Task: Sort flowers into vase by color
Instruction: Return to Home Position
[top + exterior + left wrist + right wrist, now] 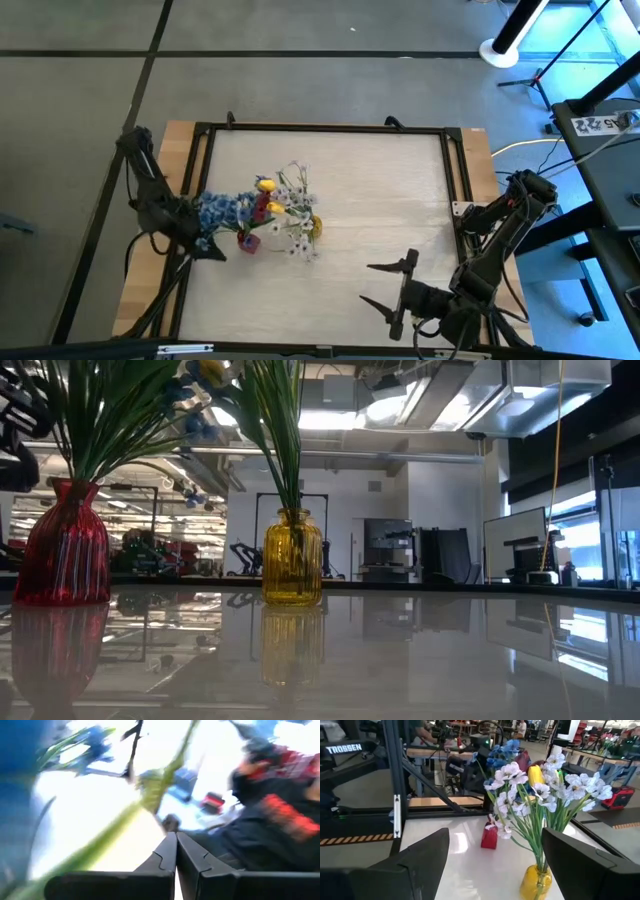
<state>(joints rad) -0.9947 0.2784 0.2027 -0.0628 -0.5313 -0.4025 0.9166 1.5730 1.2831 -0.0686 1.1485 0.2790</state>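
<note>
- One red vase point(62, 545) and a yellow vase point(292, 558) hold the flowers point(516, 774).
- Left gripper point(211, 251), fingers pressed together, is just beside the blue blooms point(218, 210).
- Right gripper point(388, 287) gapes wide, well apart.
- White table point(390, 195); workshop behind.

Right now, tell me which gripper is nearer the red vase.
Left. The left gripper is right beside the red vase; the right gripper sits well away across the table.

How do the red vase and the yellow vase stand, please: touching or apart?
Apart. The low view shows a wide gap between the red vase and the yellow vase.
</note>
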